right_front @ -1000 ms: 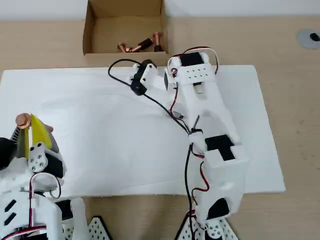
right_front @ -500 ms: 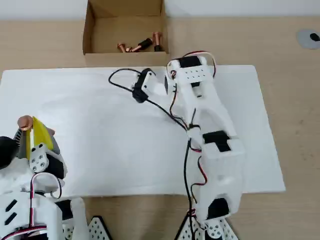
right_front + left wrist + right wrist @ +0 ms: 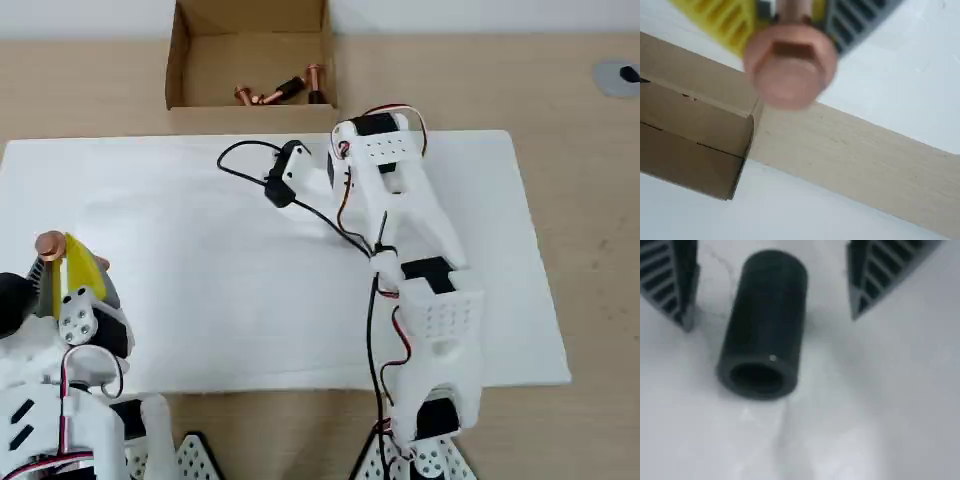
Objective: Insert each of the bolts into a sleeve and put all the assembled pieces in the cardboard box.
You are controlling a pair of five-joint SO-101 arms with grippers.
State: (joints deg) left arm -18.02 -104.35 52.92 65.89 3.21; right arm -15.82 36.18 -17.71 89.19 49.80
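White matting (image 3: 200, 300) covered the desk (image 3: 580, 90); the left claw (image 3: 58, 268) clamped a bolt (image 3: 790, 65), the right claw (image 3: 771, 287) stood wide astride the sleeve (image 3: 765, 330). Grasping seemed underway; closing squarely should follow.

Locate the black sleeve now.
In the right wrist view, the black sleeve lies on the white mat, between the jaws of the open right gripper.

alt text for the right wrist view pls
A black sleeve rests on the white sheet between the open jaws of the right gripper, neither touching it. Its hollow end faces the camera.
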